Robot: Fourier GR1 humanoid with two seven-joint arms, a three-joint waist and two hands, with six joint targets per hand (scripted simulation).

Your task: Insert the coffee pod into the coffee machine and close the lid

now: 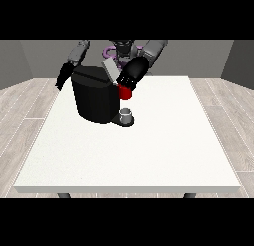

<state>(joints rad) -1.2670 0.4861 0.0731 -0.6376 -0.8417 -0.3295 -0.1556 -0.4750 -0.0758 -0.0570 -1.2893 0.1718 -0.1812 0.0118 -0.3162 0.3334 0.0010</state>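
Big white square tabletop point(149, 155) on dark legs, sitting on a pale wood-plank floor point(25, 121). Only one thing really sits on it: a black coffee machine point(94, 98), parked at the far side, a bit left of centre. Its low base sticks out to the right, and a small grey cup-like thing point(126, 115) stands on that base, can't tell what it is exactly.

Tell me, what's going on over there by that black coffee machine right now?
Hand at view's right up at coffee machine, beside raised lid. Hand at view's left hangs behind. Red thing at the machine. Grey thing at base.
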